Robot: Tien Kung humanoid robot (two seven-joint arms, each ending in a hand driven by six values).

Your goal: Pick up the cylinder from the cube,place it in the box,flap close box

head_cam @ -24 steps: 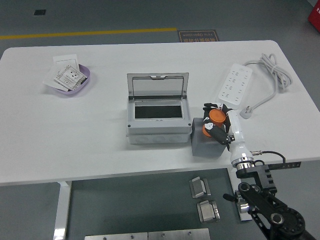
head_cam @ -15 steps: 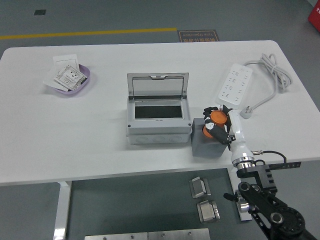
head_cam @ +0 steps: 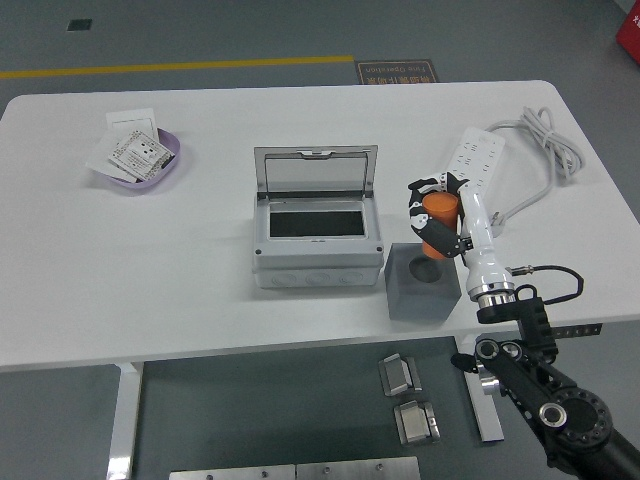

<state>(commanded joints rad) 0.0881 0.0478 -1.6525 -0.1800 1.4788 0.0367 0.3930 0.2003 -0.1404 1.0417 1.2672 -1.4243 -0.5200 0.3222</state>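
Orange cylinder clamped in the right hand, fingers wrapped around its sides, lifted clear of the grey cube. Hole in the cube's top visible just below it and empty, so out of its seat and free to travel. Held upright, probably to come straight out of the hole without jamming and to drop cleanly into the box.

Box immediately left of the cube, nearly touching it, lid swung up and back on its far edge, dark opening exposed and ready to receive. Short carry leftward from the cube looks like all that remains before release, then the flap down.

Right arm entering from the near right, white forearm angled up and away over the cube's right side, hand bent back toward the box with dark fingers on the cylinder's near and left faces. Left arm nowhere in view.

Power strip beyond the cube to the right, behind the hand. Purple dish with cards far left of the cube, past the box, all on the white surface.
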